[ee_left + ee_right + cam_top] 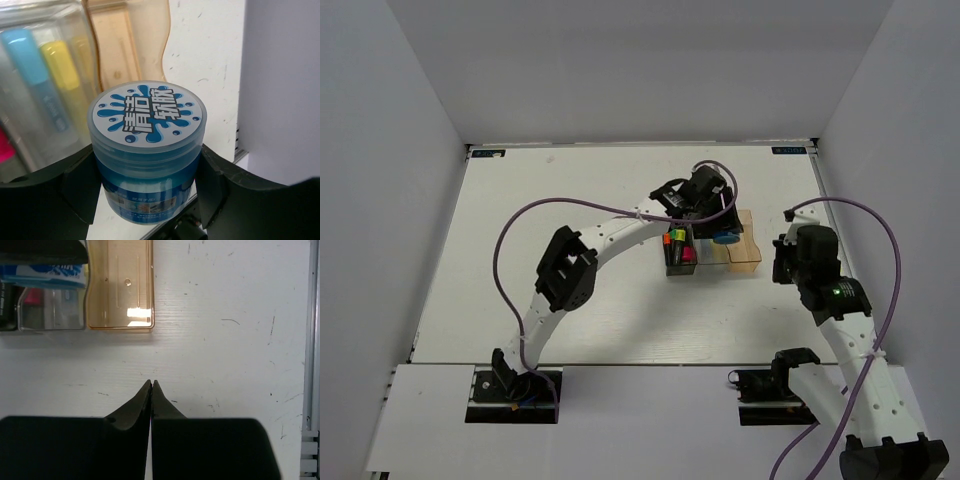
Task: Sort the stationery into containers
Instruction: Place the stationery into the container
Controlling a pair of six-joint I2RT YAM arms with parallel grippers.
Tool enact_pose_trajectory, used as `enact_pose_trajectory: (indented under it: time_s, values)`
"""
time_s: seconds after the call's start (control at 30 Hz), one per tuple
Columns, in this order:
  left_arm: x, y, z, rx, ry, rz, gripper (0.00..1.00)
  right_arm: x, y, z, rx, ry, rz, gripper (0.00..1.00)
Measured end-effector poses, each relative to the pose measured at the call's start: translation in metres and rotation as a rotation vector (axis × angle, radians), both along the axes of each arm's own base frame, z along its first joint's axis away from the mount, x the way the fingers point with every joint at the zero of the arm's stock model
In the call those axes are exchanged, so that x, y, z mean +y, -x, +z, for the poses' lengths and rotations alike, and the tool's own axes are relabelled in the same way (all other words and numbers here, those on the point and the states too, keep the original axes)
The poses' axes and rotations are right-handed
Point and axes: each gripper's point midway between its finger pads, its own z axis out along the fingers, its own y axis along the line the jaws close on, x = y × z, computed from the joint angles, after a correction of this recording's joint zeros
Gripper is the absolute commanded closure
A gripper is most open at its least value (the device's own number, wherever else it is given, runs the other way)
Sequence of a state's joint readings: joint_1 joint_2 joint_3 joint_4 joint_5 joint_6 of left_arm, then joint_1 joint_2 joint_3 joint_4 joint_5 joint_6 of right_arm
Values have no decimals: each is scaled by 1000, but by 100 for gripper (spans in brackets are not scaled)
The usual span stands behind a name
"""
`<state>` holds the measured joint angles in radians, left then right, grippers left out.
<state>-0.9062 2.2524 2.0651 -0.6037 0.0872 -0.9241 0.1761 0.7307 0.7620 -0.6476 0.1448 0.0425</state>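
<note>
Three white walls (650, 70) box in the white counter (560, 200), with two arms bolted at its near edge. The left arm (590, 255) stretches in a long diagonal across the middle, bent at a black elbow joint. A purple cable (510, 240) loops above it, and its wrist is over the far end of a row of three joined bins. The right arm (830, 300) stands folded on the right side with its wrist just beside the tan-orange bin (750, 256). A wide stretch of counter runs from there to the metal rail (312, 340) at the right edge.

The tan-orange bin sits at the right of the row, the clear bin (706, 254) in the middle and the dark grey bin (672, 265) on the left. The blue jar (147, 150), splash-label lid facing up, is pinched at its sides between the left fingers (80, 190). It is about where the clear bin meets the tan-orange one; whether it touches either cannot be told.

A light blue stick (30, 60) and a pale yellow stick (60, 65) lie side by side in the clear bin. Highlighters (677, 243) capped green, orange and pink sit in the dark grey one. The right fingers (130, 412) are pressed together, tips pointing toward the bins and apart from them.
</note>
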Motion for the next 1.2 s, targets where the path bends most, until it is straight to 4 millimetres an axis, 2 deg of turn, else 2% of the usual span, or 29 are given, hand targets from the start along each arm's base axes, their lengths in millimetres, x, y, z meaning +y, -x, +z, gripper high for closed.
enact_pose_trajectory:
  time_s: [0.1,0.2,0.37,0.57,0.87,0.97,1.2]
  values:
    - [-15,-7,-8,3,63,-13,100,-3,3,-11,24,8,-16,100]
    - [-25,-13,1,-19,122,-18,100,-3,7,-22,44,8,-21,100]
    - [-30,-21,12,-40,167,-8,100,-5,11,-34,54,1,-33,100]
    - [-33,-23,11,-19,195,2,97,-7,9,-34,33,-3,-49,100]
    - [-33,-17,-15,49,166,0,91,-11,6,-33,7,-1,-69,100]
    - [-34,-16,-15,55,168,-5,90,-13,5,-32,3,-2,-75,100]
    - [-35,-12,-15,77,177,-14,79,-14,5,-32,2,-2,-82,100]
